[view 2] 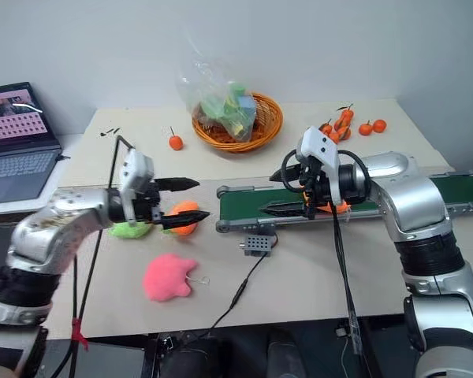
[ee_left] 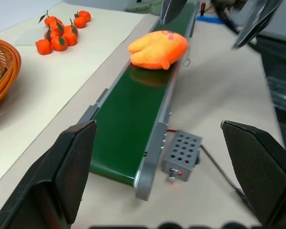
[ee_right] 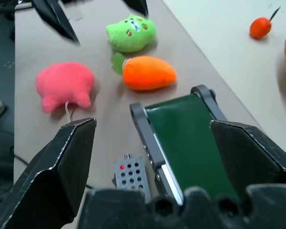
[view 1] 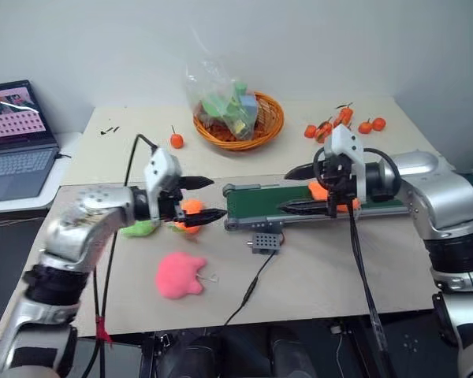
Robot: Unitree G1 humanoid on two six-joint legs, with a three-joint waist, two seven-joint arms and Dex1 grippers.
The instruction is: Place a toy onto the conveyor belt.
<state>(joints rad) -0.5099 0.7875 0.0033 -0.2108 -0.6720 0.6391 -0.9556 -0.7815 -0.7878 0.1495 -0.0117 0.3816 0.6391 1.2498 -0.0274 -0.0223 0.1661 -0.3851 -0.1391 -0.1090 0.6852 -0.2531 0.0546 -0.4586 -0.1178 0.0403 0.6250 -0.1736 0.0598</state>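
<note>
Pink plush (view 1: 179, 275) lies nearest; toy (ee_left: 157, 49) rests on conveyor belt (ee_left: 128, 129); left end effector (view 1: 198, 198) and right end effector (view 1: 296, 189) gape empty.

An orange plush toy (ee_left: 158, 49) lies on the dark green conveyor belt (ee_left: 128, 129), well beyond the left gripper (ee_left: 157, 176), whose black jaws stand wide apart. Between the jaws sit the belt's near end and a small grey control box (ee_left: 182, 156) on the bench (ee_left: 238, 81). Small orange fruits (ee_left: 59, 34) cluster far off to one side.
</note>
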